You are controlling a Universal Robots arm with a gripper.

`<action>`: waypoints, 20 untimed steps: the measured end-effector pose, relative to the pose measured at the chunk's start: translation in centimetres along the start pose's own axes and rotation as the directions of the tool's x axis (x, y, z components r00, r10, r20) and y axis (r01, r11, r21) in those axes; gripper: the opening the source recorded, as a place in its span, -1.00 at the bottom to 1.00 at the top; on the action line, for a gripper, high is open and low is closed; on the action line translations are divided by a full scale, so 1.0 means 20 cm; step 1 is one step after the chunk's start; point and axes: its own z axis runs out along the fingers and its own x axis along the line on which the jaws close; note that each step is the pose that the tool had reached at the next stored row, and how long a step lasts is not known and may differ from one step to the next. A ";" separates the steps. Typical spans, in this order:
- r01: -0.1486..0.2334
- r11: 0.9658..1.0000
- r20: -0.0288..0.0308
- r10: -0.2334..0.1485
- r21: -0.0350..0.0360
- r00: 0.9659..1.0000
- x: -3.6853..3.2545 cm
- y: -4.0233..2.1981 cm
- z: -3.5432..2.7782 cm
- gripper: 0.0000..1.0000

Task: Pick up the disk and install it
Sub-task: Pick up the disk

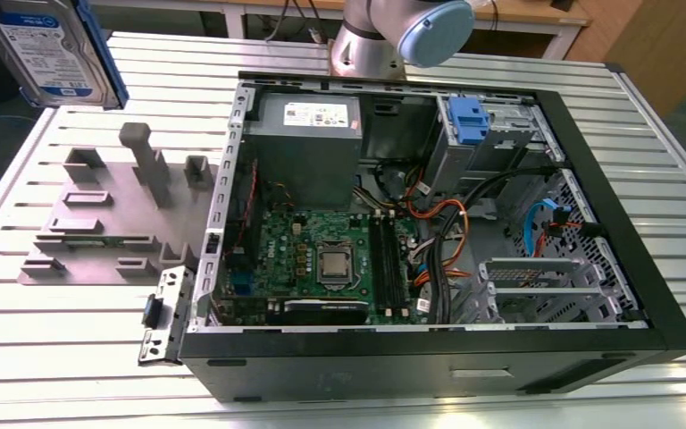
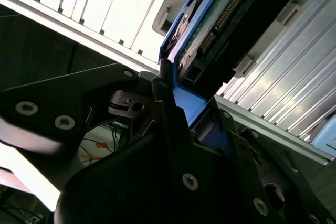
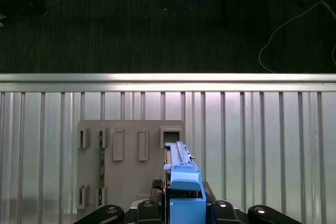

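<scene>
Disk aloft, upper left of exterior view, well apart from computer case. Gripper clamped on its blue-railed edge. Risk: thin edge grip; disk might tilt, jam at case.

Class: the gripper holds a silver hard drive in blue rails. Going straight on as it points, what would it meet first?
Probably the flat grey fixture plate with rectangular slots on the ribbed metal table: the gripper points the disk down at it. Depth unclear.
</scene>
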 end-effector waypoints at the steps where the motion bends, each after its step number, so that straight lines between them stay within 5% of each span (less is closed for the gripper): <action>1: 0.000 1.000 0.000 0.000 0.000 1.000 0.000 0.000 -0.002 -0.27; 20: 0.000 1.000 0.000 0.000 0.000 1.000 -0.001 0.001 -0.030 -0.27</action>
